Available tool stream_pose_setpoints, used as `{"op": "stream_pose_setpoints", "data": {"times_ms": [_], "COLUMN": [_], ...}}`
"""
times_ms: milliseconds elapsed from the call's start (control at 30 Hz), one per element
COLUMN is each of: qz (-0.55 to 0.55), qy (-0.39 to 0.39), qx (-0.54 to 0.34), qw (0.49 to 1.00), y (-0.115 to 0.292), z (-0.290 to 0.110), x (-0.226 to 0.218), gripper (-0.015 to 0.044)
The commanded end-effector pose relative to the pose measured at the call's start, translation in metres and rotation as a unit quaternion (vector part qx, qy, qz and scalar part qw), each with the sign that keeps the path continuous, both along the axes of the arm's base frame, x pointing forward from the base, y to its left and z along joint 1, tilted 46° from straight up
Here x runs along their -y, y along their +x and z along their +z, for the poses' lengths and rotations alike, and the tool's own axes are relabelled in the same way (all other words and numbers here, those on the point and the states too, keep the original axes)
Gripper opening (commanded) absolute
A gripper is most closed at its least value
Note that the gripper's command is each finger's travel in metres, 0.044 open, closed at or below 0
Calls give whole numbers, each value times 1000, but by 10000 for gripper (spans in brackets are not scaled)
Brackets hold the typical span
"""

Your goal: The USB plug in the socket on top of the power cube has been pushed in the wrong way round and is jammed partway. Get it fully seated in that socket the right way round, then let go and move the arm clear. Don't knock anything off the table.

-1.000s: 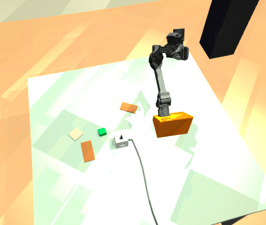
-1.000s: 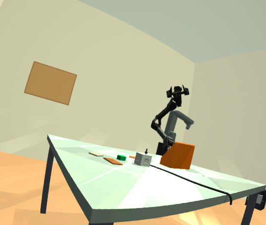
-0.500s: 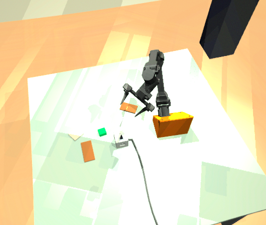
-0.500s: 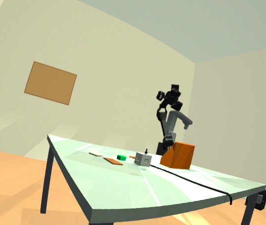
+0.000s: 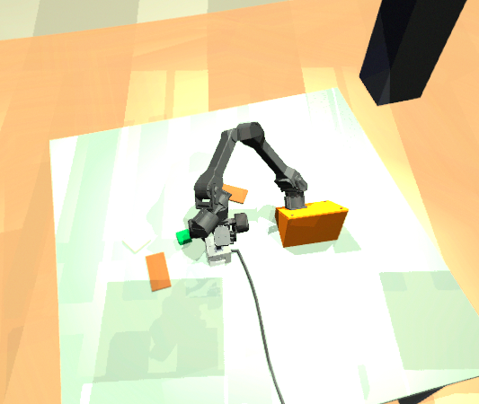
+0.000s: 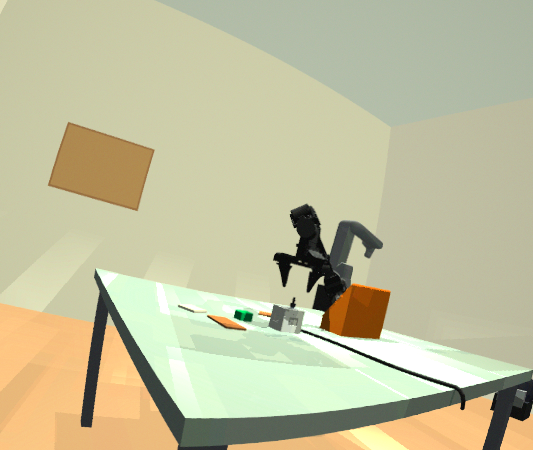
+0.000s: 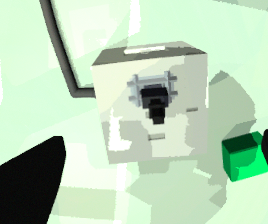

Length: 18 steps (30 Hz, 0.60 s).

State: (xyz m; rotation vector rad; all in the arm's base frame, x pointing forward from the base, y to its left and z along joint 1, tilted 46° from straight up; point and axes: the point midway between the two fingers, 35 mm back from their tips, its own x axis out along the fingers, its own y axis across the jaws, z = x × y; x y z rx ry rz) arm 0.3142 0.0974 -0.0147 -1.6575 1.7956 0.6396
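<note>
the gripper (image 6: 297,280) hung wide open and empty, fingers pointing down. straight beneath it the usb plug (image 7: 155,100) stood partway in the socket on top of the power cube (image 7: 121,136). risk, as i judged it: a skewed descent could shove the cube, or a finger could clip the green block (image 7: 243,156) just beside. only the wrist view showed the plug centred between the fingers; the exterior view showed the height gap.
</note>
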Motion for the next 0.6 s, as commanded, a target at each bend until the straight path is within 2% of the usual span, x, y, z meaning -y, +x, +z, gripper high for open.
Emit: {"op": "stream_pose_setpoints", "data": {"times_ms": [0,567], "qz": [2,2], "qy": [-4,-4], "qx": [-32,-32], "qw": [999,999], "y": [-1,-1], "z": [-2,-10], "x": [3,11], "gripper": [440,440]}}
